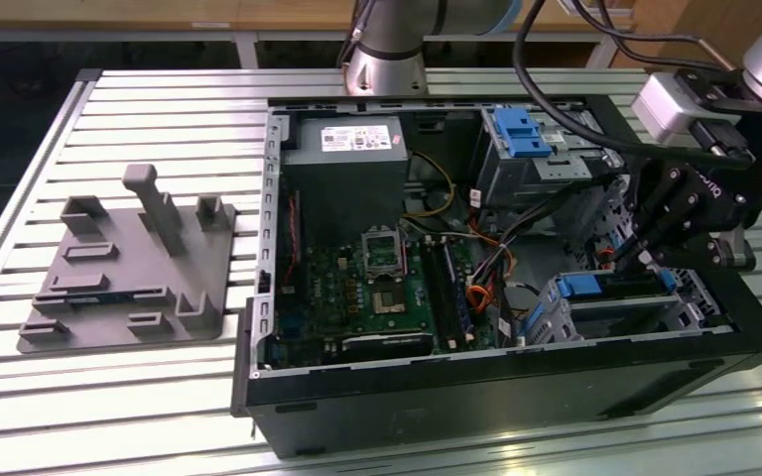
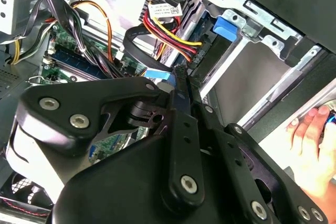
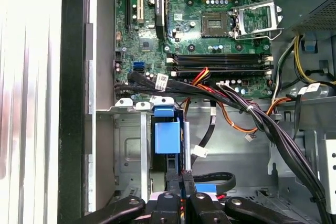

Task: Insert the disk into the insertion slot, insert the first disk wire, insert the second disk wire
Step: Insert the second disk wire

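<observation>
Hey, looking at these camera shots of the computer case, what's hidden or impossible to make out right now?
1. Exterior view: the hand covers part of the disk, so how deep it sits cannot be told.
2. Second wrist view: the hand's own body blocks most of the green board below it.
3. Second wrist view: a person's hand is cut off by the edge.

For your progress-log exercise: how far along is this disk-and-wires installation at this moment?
Done, apparently: the disk, in its blue carrier, sits inside the insertion slot. In hand: the gripper, shut, is down at the disk's blue end; whether it pinches a wire is unclear. Left: both disk wires, since loose cables lie across the case and no plugged connector can be seen at the disk.
</observation>
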`<state>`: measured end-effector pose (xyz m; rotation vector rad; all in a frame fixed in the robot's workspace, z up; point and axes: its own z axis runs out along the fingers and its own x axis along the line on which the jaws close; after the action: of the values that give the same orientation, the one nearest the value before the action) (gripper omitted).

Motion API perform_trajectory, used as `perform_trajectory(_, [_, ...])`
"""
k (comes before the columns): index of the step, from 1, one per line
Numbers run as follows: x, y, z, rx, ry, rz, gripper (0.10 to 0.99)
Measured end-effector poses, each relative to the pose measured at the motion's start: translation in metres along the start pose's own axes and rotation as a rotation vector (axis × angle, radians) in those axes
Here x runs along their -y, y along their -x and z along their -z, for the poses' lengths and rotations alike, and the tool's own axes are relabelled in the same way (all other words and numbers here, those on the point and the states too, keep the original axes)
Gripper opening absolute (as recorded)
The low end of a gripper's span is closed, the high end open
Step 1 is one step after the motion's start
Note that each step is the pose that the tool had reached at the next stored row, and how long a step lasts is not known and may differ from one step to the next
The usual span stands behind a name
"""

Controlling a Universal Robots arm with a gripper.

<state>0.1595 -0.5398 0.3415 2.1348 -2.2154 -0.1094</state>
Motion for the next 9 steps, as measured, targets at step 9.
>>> perform_trajectory(9, [0.0010,-0.0003,-0.0018,-0.0009,0.001,0.000,0.145])
